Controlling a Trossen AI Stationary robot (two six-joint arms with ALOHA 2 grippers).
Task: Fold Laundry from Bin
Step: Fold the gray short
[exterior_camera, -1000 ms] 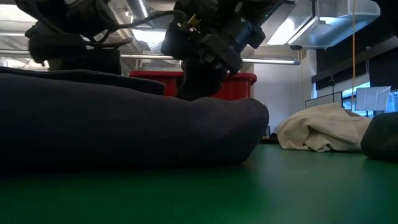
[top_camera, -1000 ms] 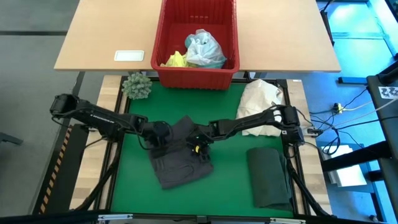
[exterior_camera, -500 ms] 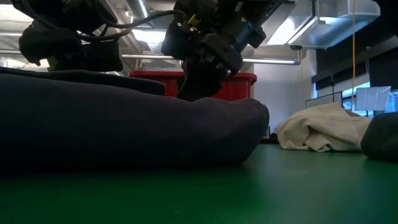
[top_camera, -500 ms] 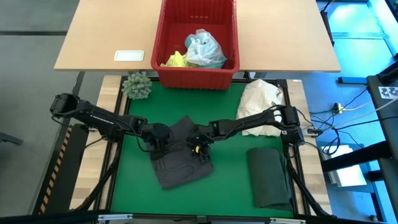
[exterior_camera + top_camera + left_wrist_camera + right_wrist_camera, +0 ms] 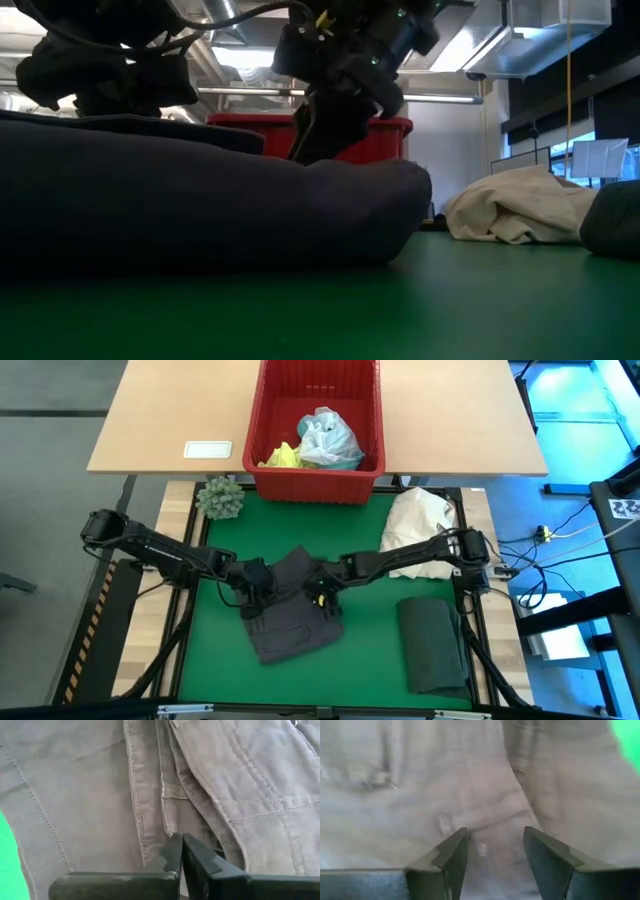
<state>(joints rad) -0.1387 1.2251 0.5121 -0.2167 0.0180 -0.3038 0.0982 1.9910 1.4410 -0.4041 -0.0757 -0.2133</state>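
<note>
— At centre frame, what's underway?
— Both arms work the crumpled grey cloth garment (image 5: 290, 610) on the green mat: left gripper (image 5: 256, 582) pinched tight at a seam fold — right gripper (image 5: 322, 586) spread above it.
— Progress?
— One dark green-black folded garment (image 5: 432, 643) lower right looks done; turquoise and yellow pieces wait in the red slotted plastic bin (image 5: 316, 478), top centre.
</note>
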